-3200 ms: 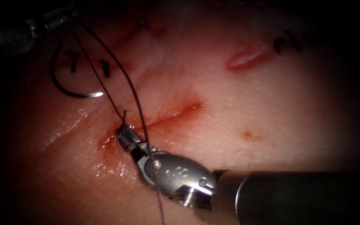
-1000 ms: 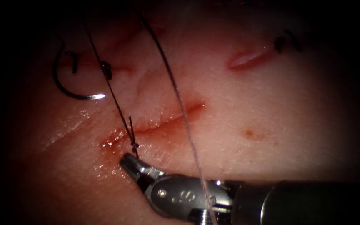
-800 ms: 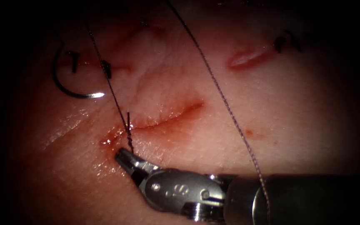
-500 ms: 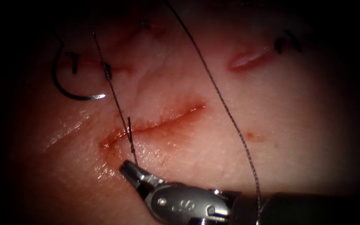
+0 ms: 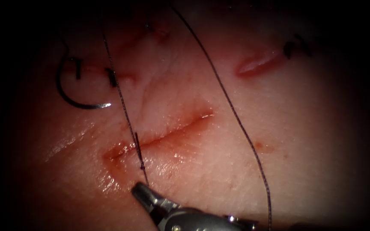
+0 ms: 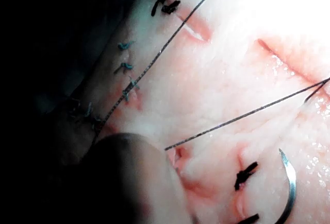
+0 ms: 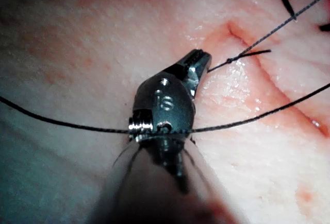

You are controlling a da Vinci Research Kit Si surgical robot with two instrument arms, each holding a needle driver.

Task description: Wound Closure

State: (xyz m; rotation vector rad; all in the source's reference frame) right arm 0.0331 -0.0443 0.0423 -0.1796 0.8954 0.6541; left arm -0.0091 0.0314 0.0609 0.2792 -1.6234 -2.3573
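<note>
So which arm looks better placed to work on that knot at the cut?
Right, probably: the right tool has its jaws shut on the thread just below the knot at the cut. The needle lies free on the tissue, left of the cut.

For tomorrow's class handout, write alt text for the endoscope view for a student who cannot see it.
The right arm's tool holds the thread just below the cut in the tissue, jaws shut. The curved needle lies free on the tissue, left of the cut, held by no tool.
</note>
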